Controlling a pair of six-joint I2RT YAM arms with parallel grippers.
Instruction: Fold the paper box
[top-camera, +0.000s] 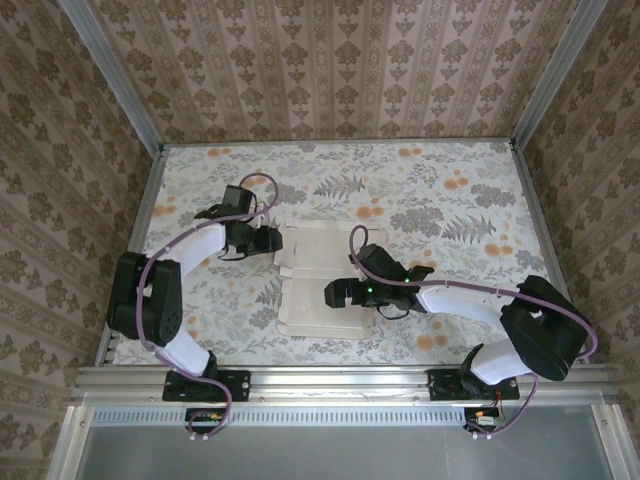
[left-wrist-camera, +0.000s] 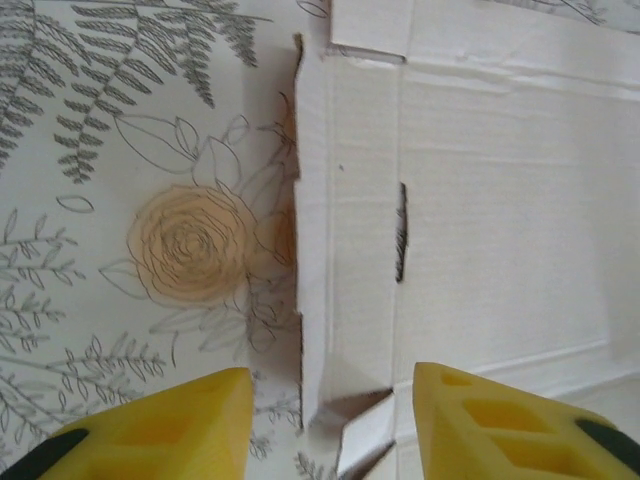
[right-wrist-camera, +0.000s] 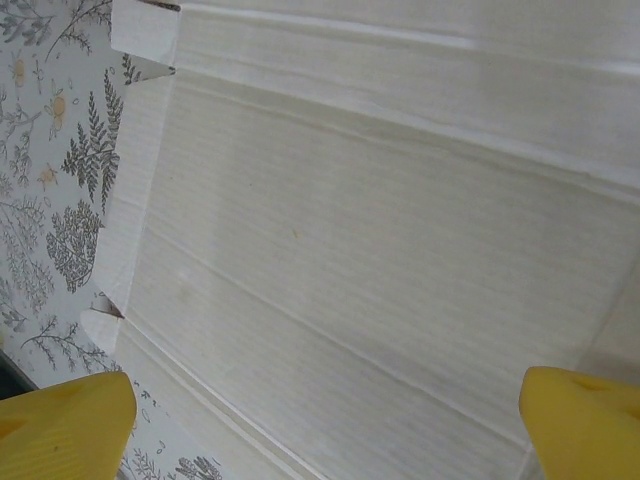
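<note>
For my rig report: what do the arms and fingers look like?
The left arm and right arm have white shells and black joints. A mauve cable runs along each. The fingers are yellow, with moulded hollows. A green light glows on the right wrist.

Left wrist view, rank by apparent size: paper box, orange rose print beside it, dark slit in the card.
1. paper box: largest, runs off the frame.
2. orange rose print.
3. slit: a thin dark line, smallest.
All lie flat at similar depth, so nearness barely skews this.
</note>
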